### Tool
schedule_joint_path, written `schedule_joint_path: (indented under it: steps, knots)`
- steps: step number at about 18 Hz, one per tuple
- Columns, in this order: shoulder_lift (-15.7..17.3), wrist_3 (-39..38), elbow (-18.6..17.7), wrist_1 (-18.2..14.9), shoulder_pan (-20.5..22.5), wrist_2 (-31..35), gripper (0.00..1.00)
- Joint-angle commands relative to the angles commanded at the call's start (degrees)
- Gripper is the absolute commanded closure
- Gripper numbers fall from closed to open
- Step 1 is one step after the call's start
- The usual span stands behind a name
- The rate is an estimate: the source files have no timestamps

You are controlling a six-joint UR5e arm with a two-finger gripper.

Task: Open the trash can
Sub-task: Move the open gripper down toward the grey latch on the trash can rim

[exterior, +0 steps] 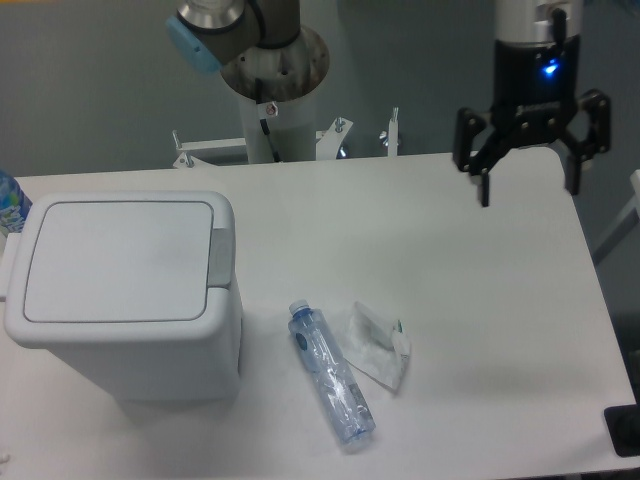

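The trash can (125, 290) is a large white rectangular bin at the left of the table. Its flat white lid (115, 260) lies shut, with the grey push-button tab (219, 258) on its right edge. My gripper (530, 190) hangs in the air at the upper right, far from the can. Its two black fingers (484, 180) point down and stand wide apart, holding nothing.
A clear plastic bottle with a blue cap (332, 372) lies on the table right of the can. A crumpled white wrapper (378, 346) lies beside it. The robot base (272, 70) stands behind the table. A blue-labelled object (8, 205) shows at the left edge.
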Motion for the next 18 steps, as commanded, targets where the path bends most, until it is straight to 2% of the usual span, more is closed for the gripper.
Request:
schedule_joint_path:
  steps: [9, 12, 18]
  knots:
    - [0.44, -8.88, -3.34, -0.26, -8.18, -0.18, 0.00]
    - [0.70, -10.91, -5.18, -0.26, -9.94, -0.09, 0.00]
    - [1.05, -13.72, -5.98, -0.26, -12.84, -0.18, 0.00]
